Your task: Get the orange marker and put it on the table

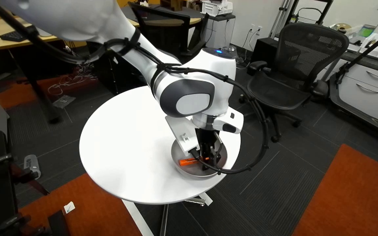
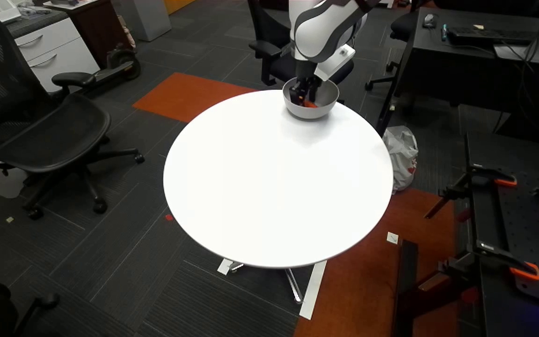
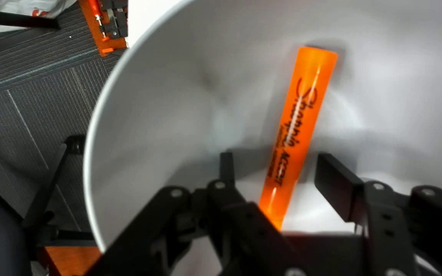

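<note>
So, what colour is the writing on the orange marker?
The writing on the orange marker is black; the wrist view shows it best.

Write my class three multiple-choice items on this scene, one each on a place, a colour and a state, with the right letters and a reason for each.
1. Where does the orange marker lie?
A) on the floor
B) inside the bowl
C) on a chair

2. What colour is the top of the round table?
A) white
B) black
C) green

3. How does the gripper stand?
A) shut on the marker
B) shut on the bowl's rim
C) open

Right letters:
1. B: the wrist view shows the marker within the bowl's rim.
2. A: both exterior views show a white top.
3. C: in the wrist view, space shows between the marker and each jaw.
</note>
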You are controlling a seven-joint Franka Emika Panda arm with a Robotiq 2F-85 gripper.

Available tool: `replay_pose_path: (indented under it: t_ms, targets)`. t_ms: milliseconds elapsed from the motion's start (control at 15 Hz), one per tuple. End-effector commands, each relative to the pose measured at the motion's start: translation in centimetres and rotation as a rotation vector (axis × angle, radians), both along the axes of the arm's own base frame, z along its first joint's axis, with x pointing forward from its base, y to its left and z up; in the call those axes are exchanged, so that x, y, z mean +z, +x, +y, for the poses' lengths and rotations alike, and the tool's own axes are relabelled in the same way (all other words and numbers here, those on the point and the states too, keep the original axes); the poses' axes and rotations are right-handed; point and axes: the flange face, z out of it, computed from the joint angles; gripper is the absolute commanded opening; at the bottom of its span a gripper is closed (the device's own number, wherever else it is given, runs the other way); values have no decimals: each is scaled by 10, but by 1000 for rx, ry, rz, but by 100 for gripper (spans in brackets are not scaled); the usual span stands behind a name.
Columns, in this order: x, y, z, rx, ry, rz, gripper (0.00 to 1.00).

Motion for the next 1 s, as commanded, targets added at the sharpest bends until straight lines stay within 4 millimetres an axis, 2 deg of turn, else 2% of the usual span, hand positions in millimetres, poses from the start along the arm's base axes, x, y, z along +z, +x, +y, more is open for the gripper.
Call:
replay_pose_path:
  t_ms: [0, 267, 400, 933]
  targets:
    - [1, 7, -5, 12, 36, 8, 27]
    - [5, 8, -6, 5, 34, 3, 0]
    - [11, 5, -3, -5, 25, -6, 5]
    - [50, -21, 21, -29, -29, -137, 5]
